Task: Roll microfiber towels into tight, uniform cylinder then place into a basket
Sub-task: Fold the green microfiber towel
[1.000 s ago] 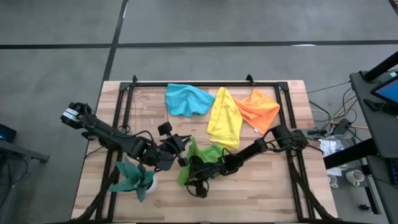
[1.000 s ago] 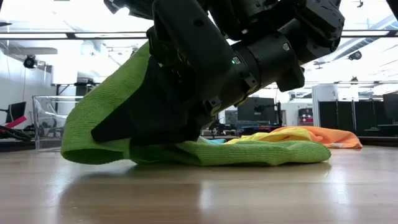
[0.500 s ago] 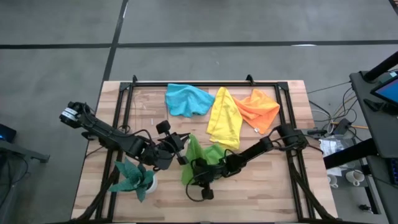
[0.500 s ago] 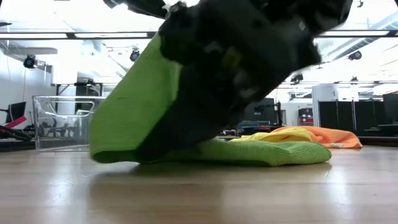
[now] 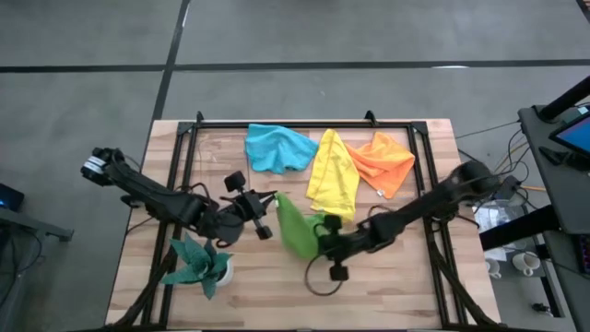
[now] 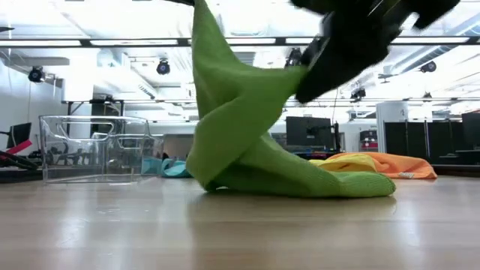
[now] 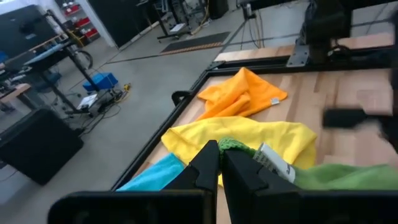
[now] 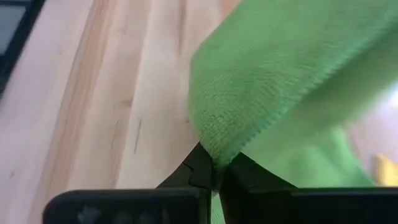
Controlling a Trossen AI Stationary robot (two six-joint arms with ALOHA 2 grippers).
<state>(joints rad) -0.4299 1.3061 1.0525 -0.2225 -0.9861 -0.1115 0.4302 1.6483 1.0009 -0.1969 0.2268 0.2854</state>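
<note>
- Wooden table (image 5: 396, 286) with black metal frame (image 5: 304, 123) running along its edges; both arms work at mid-table.
- Lime green towel (image 5: 297, 228) is at table centre, stretched between the two grippers; one corner is lifted high, the rest trails on the wood beside the yellow towel (image 5: 334, 175).
- Yellow towel lies flat behind the green one, with the orange towel (image 5: 383, 161) touching its right side and the blue towel (image 5: 278, 148) just to its left, all at the far side.
- Dark teal plant (image 5: 200, 262) in a pot stands near the front left, close under the left arm.
- Clear basket (image 6: 94, 148) shows only in the low view, left of the green towel, upright; the high view barely registers it.
- Left gripper (image 5: 267, 205) is closed, pinching the green towel's upper corner; left wrist view shows the fingers (image 7: 205, 168) pressed together on a green edge with a white tag.
- Right gripper (image 5: 324, 240) is clamped on the towel's opposite edge; right wrist view shows green cloth nipped between the tips (image 8: 211, 171).
- Low view alone shows how tall the green towel stands, with the right arm blurred above it.
- Versus a second ago: right gripper was partly open and low by the towel's front, now closed and moved right; the towel is raised, the basket is now unblocked.
</note>
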